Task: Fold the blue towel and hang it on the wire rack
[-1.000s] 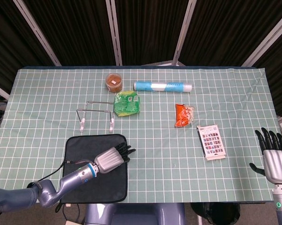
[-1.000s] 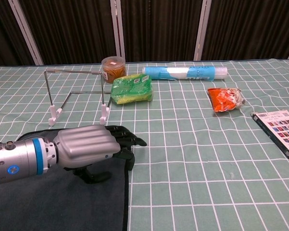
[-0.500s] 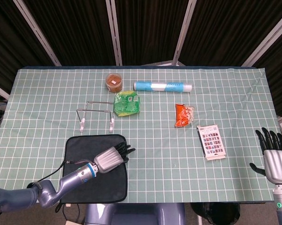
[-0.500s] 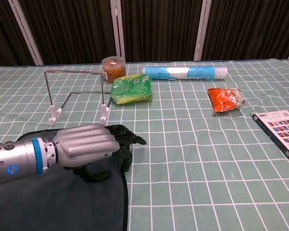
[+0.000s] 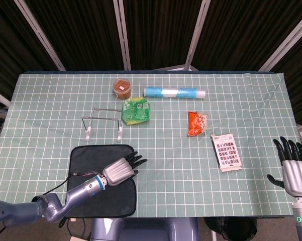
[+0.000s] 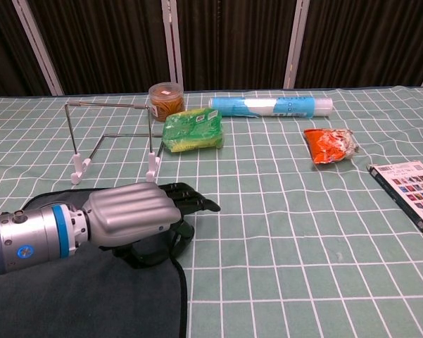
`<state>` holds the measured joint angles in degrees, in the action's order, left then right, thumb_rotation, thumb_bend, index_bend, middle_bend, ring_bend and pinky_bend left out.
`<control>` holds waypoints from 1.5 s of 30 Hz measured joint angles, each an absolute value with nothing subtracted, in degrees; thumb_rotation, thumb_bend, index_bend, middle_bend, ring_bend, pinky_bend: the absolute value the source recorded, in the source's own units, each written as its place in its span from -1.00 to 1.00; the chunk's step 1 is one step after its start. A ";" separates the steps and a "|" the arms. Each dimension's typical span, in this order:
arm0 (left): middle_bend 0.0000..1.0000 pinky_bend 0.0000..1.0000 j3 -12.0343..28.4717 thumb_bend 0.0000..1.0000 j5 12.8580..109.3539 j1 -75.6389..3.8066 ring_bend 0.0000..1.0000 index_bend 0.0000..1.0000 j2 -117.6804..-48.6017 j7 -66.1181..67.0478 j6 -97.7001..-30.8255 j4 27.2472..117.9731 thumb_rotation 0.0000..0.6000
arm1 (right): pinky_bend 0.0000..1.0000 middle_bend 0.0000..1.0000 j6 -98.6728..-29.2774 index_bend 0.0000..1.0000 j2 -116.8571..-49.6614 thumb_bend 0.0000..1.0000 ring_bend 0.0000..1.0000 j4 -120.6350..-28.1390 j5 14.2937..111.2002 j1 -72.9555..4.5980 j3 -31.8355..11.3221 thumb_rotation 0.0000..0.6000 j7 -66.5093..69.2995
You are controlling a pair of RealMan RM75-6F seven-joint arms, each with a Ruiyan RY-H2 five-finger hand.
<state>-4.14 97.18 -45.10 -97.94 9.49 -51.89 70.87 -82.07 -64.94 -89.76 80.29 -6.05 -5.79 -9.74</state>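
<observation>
The blue towel [image 5: 93,203] [image 6: 91,303], very dark in this light, lies flat at the table's front left. My left hand [image 5: 121,169] [image 6: 137,211] rests on its right edge, fingers stretched out past the edge over the tablecloth. Under the palm the towel's edge is bunched up; whether the thumb holds it is hidden. The wire rack [image 5: 103,120] [image 6: 109,134] stands upright just behind the towel, bare. My right hand [image 5: 294,170] hangs off the table's right side with fingers spread, holding nothing.
Right of the rack is a green packet [image 5: 136,111]; behind it are a brown-lidded jar [image 5: 122,87] and a blue-white roll [image 5: 174,92]. An orange packet [image 5: 196,122] and a card box [image 5: 226,151] lie to the right. A cable trails at the towel's front left.
My left hand has slid slightly right along the towel's edge, and the cloth under its palm has bunched up. The right hand has not moved.
</observation>
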 measured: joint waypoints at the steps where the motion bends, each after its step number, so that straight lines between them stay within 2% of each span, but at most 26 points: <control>1: -1.00 -1.00 -4.21 0.06 97.14 -45.09 -1.00 0.18 -97.85 9.53 -51.96 70.90 1.00 | -1.00 -1.00 -82.08 -1.00 -64.92 -1.00 -1.00 -89.80 80.35 -6.05 -5.76 1.00 -9.71; 18: -1.00 -1.00 -5.77 0.07 97.62 -43.70 -1.00 0.33 -94.42 8.75 -55.27 72.96 1.00 | -1.00 -1.00 -82.11 -1.00 -64.67 -1.00 -1.00 -90.21 80.77 -6.07 -5.50 1.00 -9.39; 28: -1.00 -1.00 -9.35 0.08 101.44 -40.33 -1.00 0.34 -89.43 6.56 -62.80 73.67 1.00 | -1.00 -1.00 -82.64 -1.00 -64.57 -1.00 -1.00 -90.83 81.51 -5.99 -5.28 1.00 -9.79; 45: -1.00 -1.00 -13.59 0.07 103.78 -33.18 -1.00 0.38 -85.19 2.40 -70.83 70.45 1.00 | -1.00 -1.00 -83.62 -1.00 -64.30 -1.00 -1.00 -91.77 82.83 -5.72 -4.87 1.00 -10.11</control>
<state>-13.59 103.78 -33.18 -85.19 2.40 -70.83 70.45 -83.62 -64.30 -91.77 82.83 -5.72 -4.87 -10.11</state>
